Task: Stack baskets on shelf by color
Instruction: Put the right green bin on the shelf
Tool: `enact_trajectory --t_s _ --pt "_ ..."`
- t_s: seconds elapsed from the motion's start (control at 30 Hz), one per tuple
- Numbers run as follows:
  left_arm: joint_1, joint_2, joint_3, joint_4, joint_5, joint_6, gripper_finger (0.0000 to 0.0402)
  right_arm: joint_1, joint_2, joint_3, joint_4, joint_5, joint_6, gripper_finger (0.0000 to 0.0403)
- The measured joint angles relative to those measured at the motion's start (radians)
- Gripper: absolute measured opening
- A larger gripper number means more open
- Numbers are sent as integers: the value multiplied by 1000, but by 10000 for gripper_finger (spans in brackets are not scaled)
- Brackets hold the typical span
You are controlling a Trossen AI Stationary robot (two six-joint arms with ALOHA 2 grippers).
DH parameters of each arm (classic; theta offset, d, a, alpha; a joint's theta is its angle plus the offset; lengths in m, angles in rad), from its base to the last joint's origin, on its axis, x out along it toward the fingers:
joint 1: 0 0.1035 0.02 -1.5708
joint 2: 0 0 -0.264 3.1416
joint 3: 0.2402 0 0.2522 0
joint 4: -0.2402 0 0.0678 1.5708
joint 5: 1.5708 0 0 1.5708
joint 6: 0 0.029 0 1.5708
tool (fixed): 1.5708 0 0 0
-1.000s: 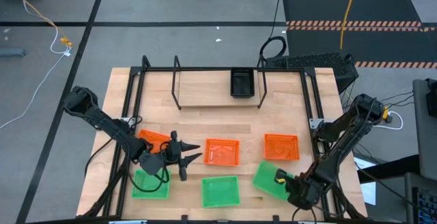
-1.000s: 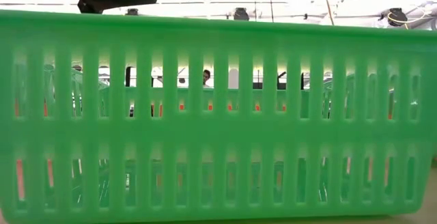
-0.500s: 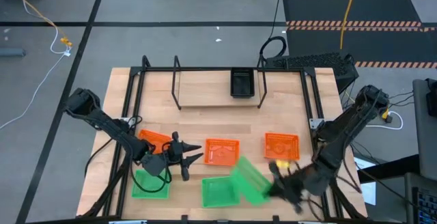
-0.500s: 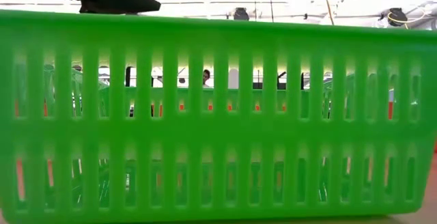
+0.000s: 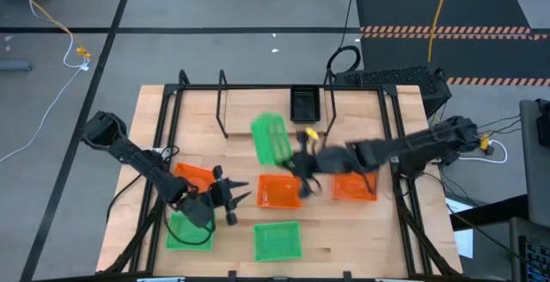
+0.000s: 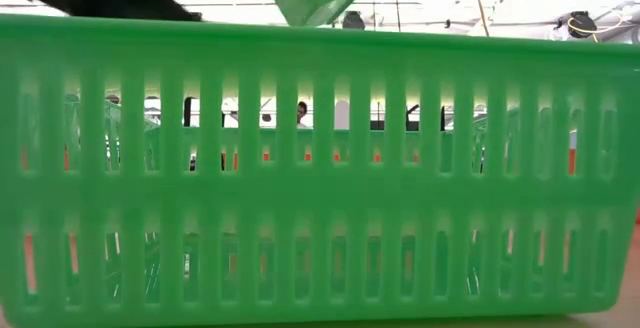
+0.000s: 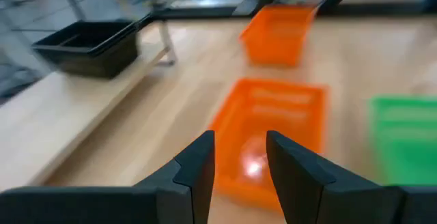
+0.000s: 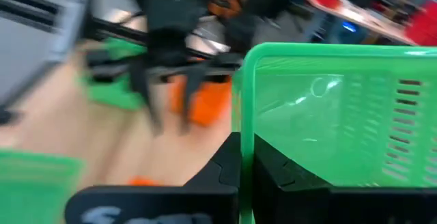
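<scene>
Right jaws (image 5: 296,163) have carried a green basket (image 5: 271,138) shelfward.

Green baskets: three — one (image 5: 271,138) held up in the air, one (image 5: 277,240) at the desk's near edge, one (image 5: 188,231) at the near left.
Orange baskets: three — (image 5: 194,177), (image 5: 278,191), (image 5: 354,186).
Black baskets: one stack (image 5: 304,104) on the shelf (image 5: 258,117); number in it unclear.
Robot arms: two.
</scene>
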State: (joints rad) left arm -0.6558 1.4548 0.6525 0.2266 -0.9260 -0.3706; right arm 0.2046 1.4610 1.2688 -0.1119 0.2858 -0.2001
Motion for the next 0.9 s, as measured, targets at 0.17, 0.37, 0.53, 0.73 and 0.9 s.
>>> enact_trajectory --t_s 0.17,0.37,0.53,0.73,0.9 --pt "107 0 0 -198 10 1 136 -196 134 213 -161 0 -42 2" --pt "241 0 0 -347 87 -50 136 -365 296 333 -273 -97 -18 2" --pt "278 0 0 -348 136 -2 136 -431 387 359 -300 -111 -19 2" --pt "325 -17 0 -338 136 88 136 -464 410 359 -360 -136 -1 2" --pt "377 -43 0 -320 140 163 136 -476 420 359 -423 -198 35 2"
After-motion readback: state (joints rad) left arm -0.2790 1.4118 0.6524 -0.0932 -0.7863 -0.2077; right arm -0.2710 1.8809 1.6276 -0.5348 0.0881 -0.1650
